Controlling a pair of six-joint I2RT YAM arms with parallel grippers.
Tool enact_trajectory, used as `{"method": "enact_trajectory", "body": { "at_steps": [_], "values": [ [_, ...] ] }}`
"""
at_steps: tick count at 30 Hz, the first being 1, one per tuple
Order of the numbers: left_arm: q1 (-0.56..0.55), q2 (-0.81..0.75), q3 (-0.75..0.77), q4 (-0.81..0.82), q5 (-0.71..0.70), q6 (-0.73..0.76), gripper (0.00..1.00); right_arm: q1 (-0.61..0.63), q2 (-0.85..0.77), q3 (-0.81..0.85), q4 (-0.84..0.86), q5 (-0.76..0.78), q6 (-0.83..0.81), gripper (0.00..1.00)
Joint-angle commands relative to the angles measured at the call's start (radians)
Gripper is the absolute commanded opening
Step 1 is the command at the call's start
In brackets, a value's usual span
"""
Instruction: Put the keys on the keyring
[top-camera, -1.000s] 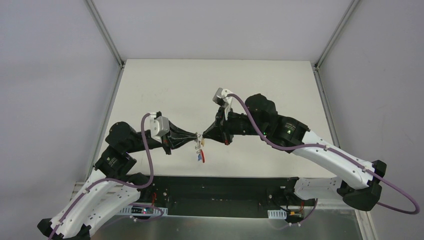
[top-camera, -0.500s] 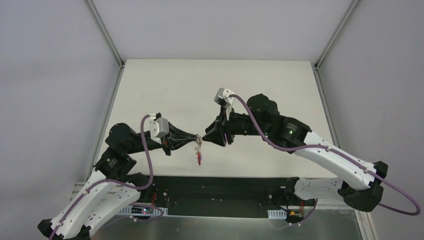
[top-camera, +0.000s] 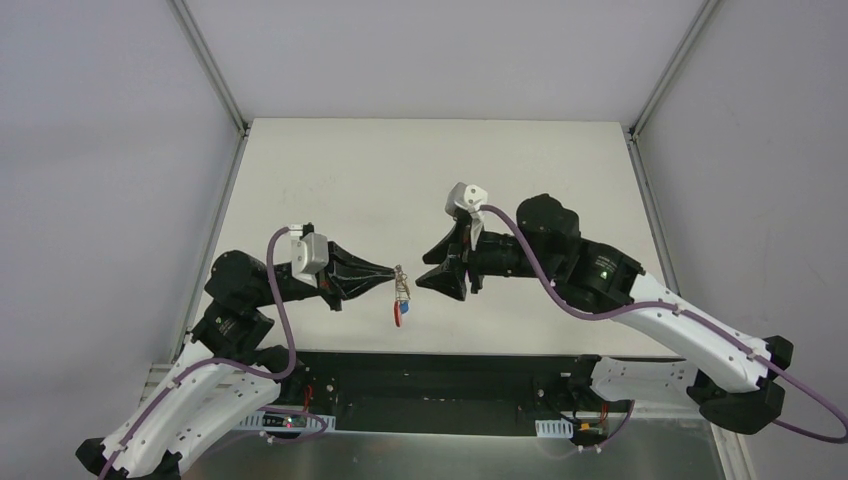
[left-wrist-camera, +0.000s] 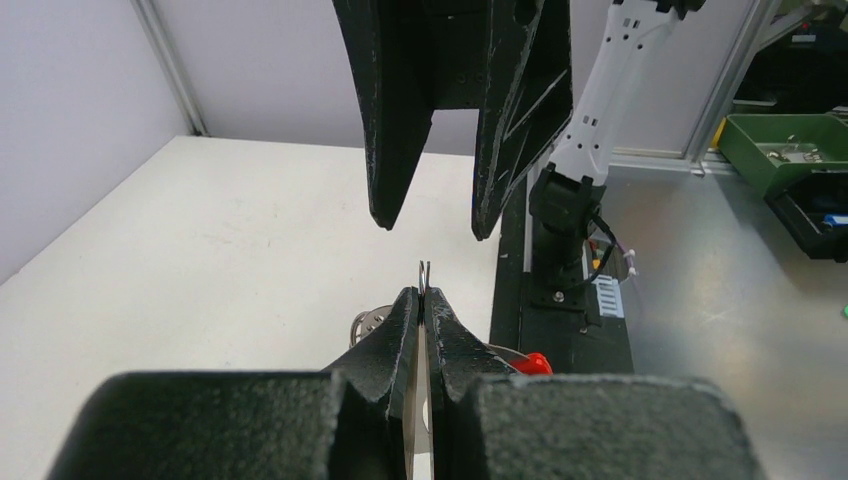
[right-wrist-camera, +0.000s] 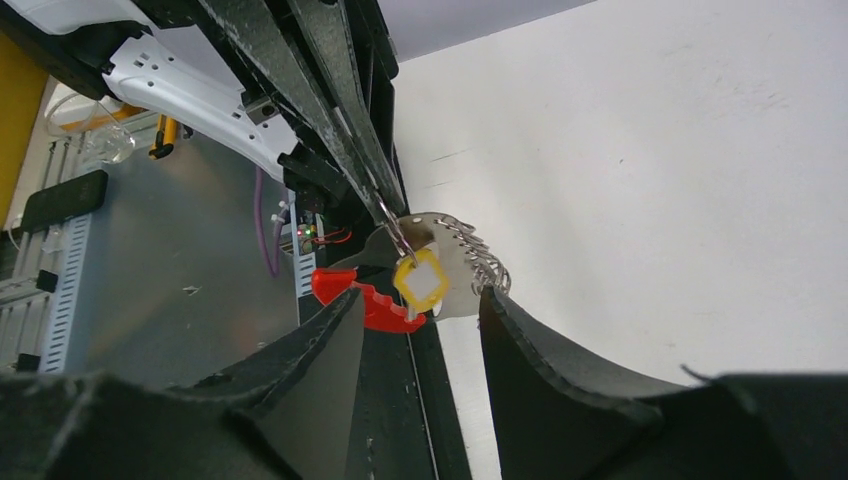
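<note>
Yellow-headed key (right-wrist-camera: 421, 281) hangs from the keyring (top-camera: 400, 298), whose thin silver ring is pinched in the fully closed left claw (top-camera: 393, 272), above the bench (top-camera: 400, 180). Its red strap (right-wrist-camera: 365, 298) dangles below. The right claw (top-camera: 424, 271) stands partly open just beside it, holding nothing.

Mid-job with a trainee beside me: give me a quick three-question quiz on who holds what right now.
1. True or false: the right claw stands open, touching nothing.
2. Which claw grips the thin silver metal keyring with the red crescent strap? A) left claw B) right claw C) neither
3. Fill in: the small silver key with the yellow loop-shaped head hangs at the ring, right beside the ___ claw's tips.
Key: 1 true; 2 A; 3 left.
</note>
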Motion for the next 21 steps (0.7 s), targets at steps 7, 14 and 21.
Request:
{"method": "enact_trajectory", "body": {
  "at_steps": [7, 14, 21],
  "values": [
    [0.013, 0.008, -0.008, 0.346, 0.038, -0.214, 0.00, 0.006, -0.086, -0.038, 0.078, -0.067, -0.192, 0.50],
    [0.013, 0.022, -0.026, 0.478, 0.025, -0.315, 0.00, 0.016, -0.098, -0.050, 0.162, -0.136, -0.255, 0.50],
    [0.011, 0.033, -0.041, 0.548, 0.019, -0.359, 0.00, 0.034, -0.066, 0.015, 0.171, -0.178, -0.277, 0.50]
  ]
}}
